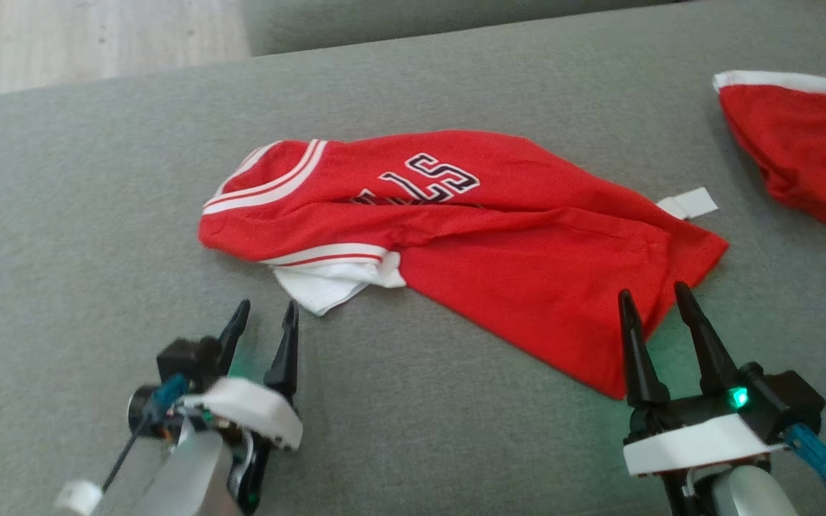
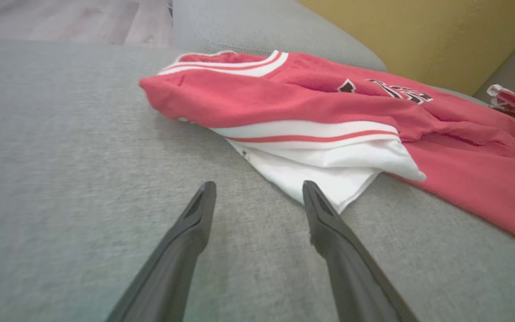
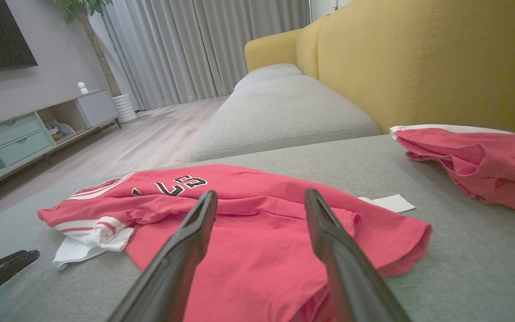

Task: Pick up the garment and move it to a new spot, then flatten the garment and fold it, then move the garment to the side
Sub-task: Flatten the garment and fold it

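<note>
Surface: grey cushion under garment | yellow backrest | wood floor

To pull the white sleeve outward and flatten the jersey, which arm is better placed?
Probably the left. The left gripper, open, points at the white sleeve just ahead of its fingers; the right gripper hangs over the hem of the jersey at the other end.
</note>
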Controlling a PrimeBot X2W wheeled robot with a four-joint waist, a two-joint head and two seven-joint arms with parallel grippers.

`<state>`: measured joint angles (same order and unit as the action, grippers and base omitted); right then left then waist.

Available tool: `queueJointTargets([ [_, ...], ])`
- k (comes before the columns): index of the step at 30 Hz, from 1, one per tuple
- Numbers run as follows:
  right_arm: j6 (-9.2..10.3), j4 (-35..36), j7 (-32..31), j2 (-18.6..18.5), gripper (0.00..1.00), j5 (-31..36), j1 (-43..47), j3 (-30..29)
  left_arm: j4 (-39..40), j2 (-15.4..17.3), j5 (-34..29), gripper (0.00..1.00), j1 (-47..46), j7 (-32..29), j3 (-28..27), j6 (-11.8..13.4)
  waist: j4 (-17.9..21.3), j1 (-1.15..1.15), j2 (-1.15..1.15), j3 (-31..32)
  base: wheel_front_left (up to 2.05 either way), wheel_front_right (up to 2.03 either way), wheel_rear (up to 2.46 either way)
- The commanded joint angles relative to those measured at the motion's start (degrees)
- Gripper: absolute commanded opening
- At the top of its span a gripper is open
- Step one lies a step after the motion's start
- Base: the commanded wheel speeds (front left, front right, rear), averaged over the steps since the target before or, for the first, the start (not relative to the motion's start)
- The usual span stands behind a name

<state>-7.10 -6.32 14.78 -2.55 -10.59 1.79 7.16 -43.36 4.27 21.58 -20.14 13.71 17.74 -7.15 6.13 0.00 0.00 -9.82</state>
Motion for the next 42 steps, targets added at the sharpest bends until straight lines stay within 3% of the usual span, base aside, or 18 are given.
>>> queueJointTargets([
  [1, -0.39, 1.48, 0.22, -0.32, 1.0, 0.1, -1.52, 1.41, 0.02, 0.11, 1.51, 1.0, -3.74, 0.11, -1.14, -0.28, 1.13, 0.0, 0.0, -0.3, 0.0, 0.0, 0.0],
  [11, -0.39, 1.11, 0.22, -0.32, 1.0, -0.43, -0.66, 1.29, -8.53, -0.87, 6.89, 1.0, -6.07, -4.41, 3.1, -0.33, 4.26, 0.0, 0.0, 0.43, 0.0, 0.0, 0.0],
  [19, -0.39, 1.08, 0.22, -0.32, 1.0, -0.67, 0.44, 1.25, -10.18, -0.78, 6.68, 1.0, -4.45, -5.65, 7.05, -0.33, 4.28, 0.0, 0.0, 1.76, 0.0, 0.0, 0.0],
  [20, -0.39, 1.07, 0.22, -0.32, 1.0, -0.73, 0.5, 1.25, -10.19, -0.75, 6.56, 0.93, -4.46, -5.43, 7.27, -0.33, 4.23, 0.0, 0.0, 1.86, 0.0, 0.0, 0.0],
  [22, -0.39, 1.06, 0.22, -0.32, 1.0, -0.8, 0.52, 1.41, -10.36, -0.52, 6.35, 0.62, -4.76, -4.76, 7.4, -0.14, 4.21, 0.0, 0.0, 1.99, 0.0, 0.0, 0.0],
  [25, -0.39, 0.98, 0.22, -0.32, 1.0, -0.77, 0.38, 1.83, -11.0, -0.2, 6.31, 0.25, -5.32, -4.2, 7.45, 0.03, 4.42, 0.0, 0.0, 2.05, 0.0, 0.0, 0.0],
  [26, -0.39, 0.99, 0.22, -0.32, 1.0, -0.76, 0.31, 1.9, -11.18, -0.09, 6.3, 0.0, -5.54, -3.95, 7.45, 0.1, 4.5, 0.0, 0.0, 2.03, 0.0, 0.0, 0.0],
  [34, -0.39, 0.8, 0.22, -0.32, 1.0, -0.86, 1.04, 0.77, -8.64, 1.15, 6.4, 0.0, -6.26, 0.14, 6.18, 0.66, 3.63, 0.0, 0.0, 2.32, 0.0, 0.0, 0.0],
  [42, -0.39, -0.49, 0.22, -0.32, 1.0, -3.08, 1.52, 0.5, 9.95, 6.96, 5.99, 0.0, -0.35, 1.26, -1.24, 3.93, -0.95, 0.0, 0.0, 2.96, 0.0, 0.0, 0.0],
])
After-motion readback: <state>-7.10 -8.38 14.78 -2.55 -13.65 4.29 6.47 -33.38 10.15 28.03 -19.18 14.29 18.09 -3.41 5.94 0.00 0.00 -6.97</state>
